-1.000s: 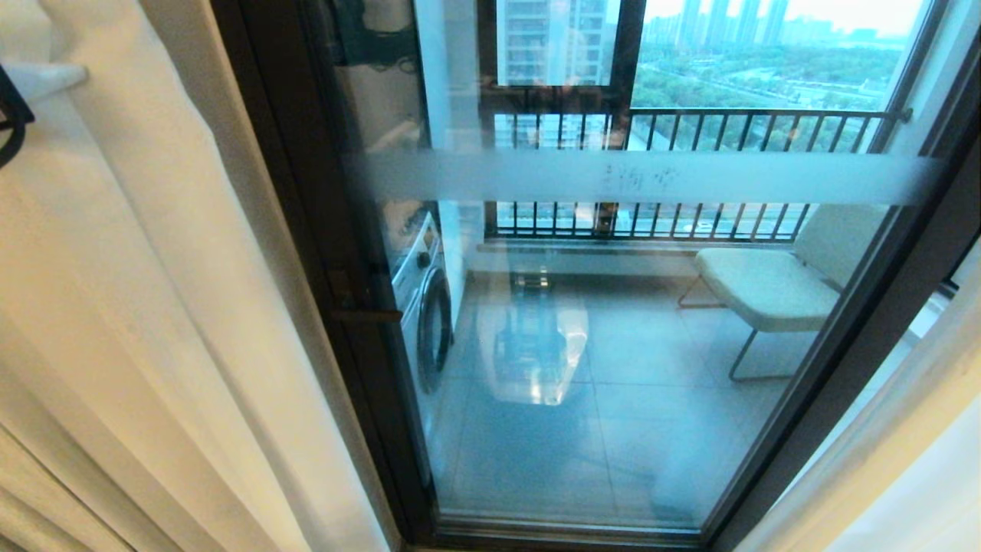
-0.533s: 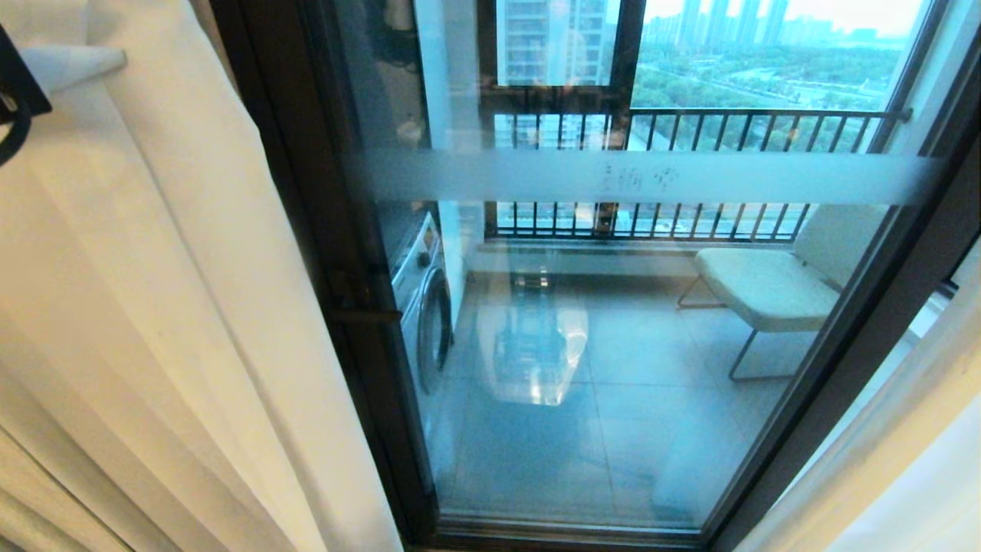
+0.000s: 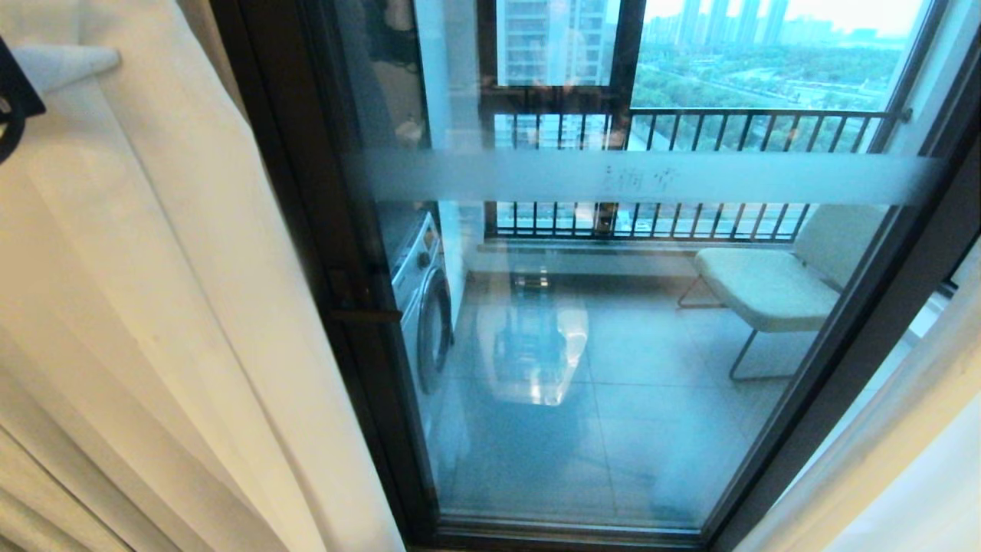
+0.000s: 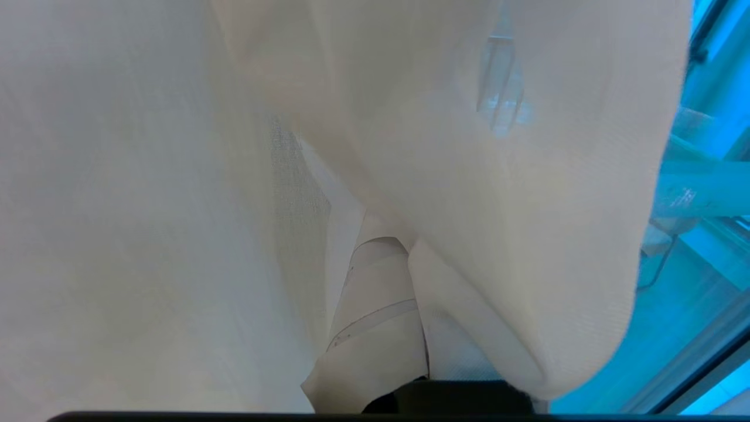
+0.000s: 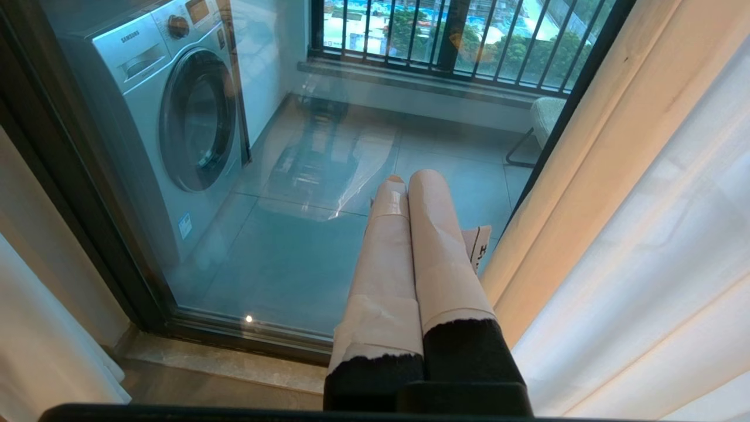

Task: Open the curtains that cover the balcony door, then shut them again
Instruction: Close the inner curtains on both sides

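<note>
At far left your left tool (image 4: pixel 375 310), closed on the curtains (image 3: pixel 153 307), has the balcony door (image 3: pixel 613 307) uncovered; closing remains, right tool (image 5: pixel 413 193) shut, empty.

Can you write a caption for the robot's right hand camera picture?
Shut right gripper hangs idle before the balcony door, washing machine behind the glass.

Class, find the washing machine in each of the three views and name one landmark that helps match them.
Head view: washing machine left of centre, behind the balcony door glass.
Left wrist view: not in it; curtain fills most of the picture.
Right wrist view: washing machine at upper left.
Shared landmark: the black railing in head and right wrist views.
</note>
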{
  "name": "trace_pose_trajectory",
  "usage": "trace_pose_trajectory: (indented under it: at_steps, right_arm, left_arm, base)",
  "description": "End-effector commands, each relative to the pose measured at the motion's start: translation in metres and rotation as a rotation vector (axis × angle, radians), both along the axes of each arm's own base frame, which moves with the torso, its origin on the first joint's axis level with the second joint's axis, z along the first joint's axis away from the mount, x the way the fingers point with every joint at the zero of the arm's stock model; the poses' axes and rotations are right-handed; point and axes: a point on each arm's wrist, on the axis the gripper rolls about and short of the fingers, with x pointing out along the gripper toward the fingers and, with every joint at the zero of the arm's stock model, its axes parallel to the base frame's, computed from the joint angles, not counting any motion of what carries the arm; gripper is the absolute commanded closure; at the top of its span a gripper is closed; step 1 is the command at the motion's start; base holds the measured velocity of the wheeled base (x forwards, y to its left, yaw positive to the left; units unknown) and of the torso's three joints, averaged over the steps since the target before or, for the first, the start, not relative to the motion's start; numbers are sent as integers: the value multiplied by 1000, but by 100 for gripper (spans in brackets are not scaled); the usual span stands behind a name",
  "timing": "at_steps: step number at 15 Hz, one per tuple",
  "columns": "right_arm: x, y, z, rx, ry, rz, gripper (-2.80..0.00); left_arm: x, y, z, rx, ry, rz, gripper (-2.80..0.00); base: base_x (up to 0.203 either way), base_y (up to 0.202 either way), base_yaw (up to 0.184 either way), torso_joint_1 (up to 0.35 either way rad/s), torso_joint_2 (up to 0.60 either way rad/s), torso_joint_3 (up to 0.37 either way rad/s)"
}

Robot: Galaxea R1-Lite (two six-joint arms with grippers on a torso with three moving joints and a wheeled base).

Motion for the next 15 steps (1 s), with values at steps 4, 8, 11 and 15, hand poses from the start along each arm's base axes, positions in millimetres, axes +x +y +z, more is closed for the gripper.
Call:
trace_pose_trajectory:
  at_steps: [4,8,11,15]
  right_arm:
    - [0,0,0,-1,1,1,0]
    - [0,0,0,-1,1,1,0]
    - [0,0,0,-1,1,1,0]
    - [0,0,0,-1,1,1,0]
  left_arm:
    - [-4,-1,-5,-3,11,-4,0]
    - [-6,-2,-9,-3,23,-34,0]
    - [-8,-4,-11,-1,30,-81,0]
    - [-9,-6,-16,-2,44,-113,0]
  base:
    - [0,0,0,0,0,0]
    - [0,0,0,0,0,0]
    - [0,0,0,0,0,0]
    - [0,0,0,0,0,0]
